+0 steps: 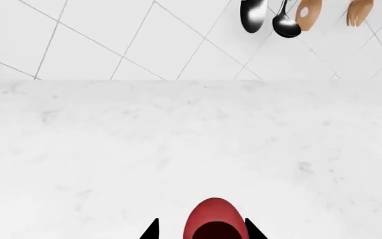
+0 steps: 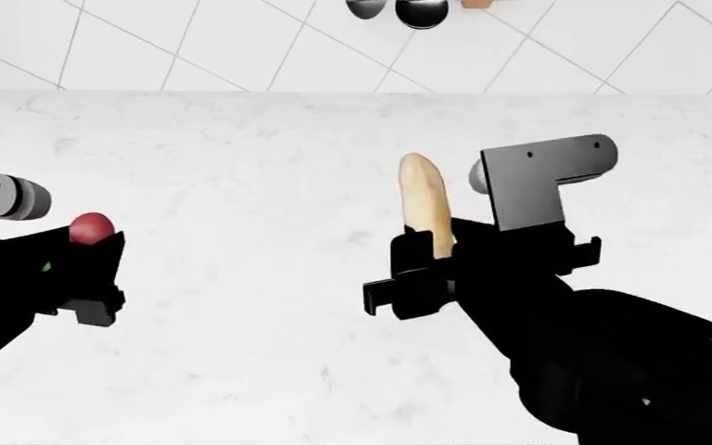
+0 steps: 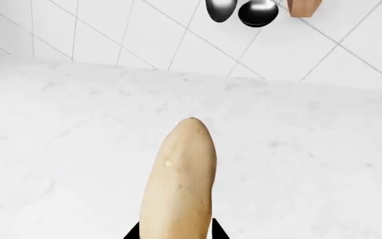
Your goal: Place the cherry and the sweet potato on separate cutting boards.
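Observation:
The dark-red cherry (image 1: 215,219) sits between the black fingers of my left gripper (image 1: 202,230), which is shut on it. In the head view the cherry (image 2: 93,227) shows at the tip of the left gripper (image 2: 99,273), over the counter's left side. The pale tan sweet potato (image 3: 181,179) sticks out forward from my right gripper (image 3: 174,231), which is shut around its near end. From the head, the sweet potato (image 2: 425,202) points toward the wall from the right gripper (image 2: 434,258) at mid-counter. The cutting boards are out of view.
A white marble counter (image 2: 245,167) runs back to a tiled wall (image 2: 208,46). Metal ladles (image 3: 257,12) and wooden utensils (image 1: 308,14) hang on that wall above the counter's back right.

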Controlling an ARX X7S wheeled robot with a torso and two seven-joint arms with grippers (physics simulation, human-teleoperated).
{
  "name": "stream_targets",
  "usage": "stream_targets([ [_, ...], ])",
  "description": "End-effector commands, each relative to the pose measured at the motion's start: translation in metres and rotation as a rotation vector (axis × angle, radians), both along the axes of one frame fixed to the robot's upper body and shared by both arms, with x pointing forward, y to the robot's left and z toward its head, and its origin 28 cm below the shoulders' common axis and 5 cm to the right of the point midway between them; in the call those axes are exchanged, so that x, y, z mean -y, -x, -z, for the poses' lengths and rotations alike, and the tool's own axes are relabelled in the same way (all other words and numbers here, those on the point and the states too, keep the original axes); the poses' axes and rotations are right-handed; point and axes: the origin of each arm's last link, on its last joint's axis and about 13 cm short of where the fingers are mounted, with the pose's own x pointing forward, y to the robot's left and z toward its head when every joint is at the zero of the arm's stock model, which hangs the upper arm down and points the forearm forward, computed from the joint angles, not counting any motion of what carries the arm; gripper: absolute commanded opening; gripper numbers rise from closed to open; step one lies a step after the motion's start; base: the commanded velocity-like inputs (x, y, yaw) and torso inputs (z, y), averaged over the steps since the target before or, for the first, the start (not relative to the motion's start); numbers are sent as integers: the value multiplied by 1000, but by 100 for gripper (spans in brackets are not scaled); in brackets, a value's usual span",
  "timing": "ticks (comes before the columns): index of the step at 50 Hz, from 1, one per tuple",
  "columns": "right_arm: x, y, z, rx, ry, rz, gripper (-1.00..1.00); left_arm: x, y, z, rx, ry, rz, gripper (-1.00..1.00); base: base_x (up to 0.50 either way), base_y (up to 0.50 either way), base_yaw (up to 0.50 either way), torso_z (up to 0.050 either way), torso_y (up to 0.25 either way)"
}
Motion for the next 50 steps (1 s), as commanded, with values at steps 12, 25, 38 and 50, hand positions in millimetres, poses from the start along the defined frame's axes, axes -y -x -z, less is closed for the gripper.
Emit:
stream_targets([
  [12, 26, 18, -5, 50, 18, 65, -100, 4, 5, -3, -2, 5, 9, -100, 0, -500, 0, 0, 0],
  [25, 32, 28, -7, 50, 26, 80, -100, 6, 5, -3, 1, 6, 10, -100, 0, -500, 0, 0, 0],
  [38, 54, 29, -22, -9, 158, 182, -100, 4, 6, 1, -4, 18, 12, -100, 0, -121, 0, 0, 1],
  [50, 98, 35, -31, -27, 233, 391, -100, 7, 6, 0, 2, 19, 13, -100, 0, 0, 0, 0, 0],
])
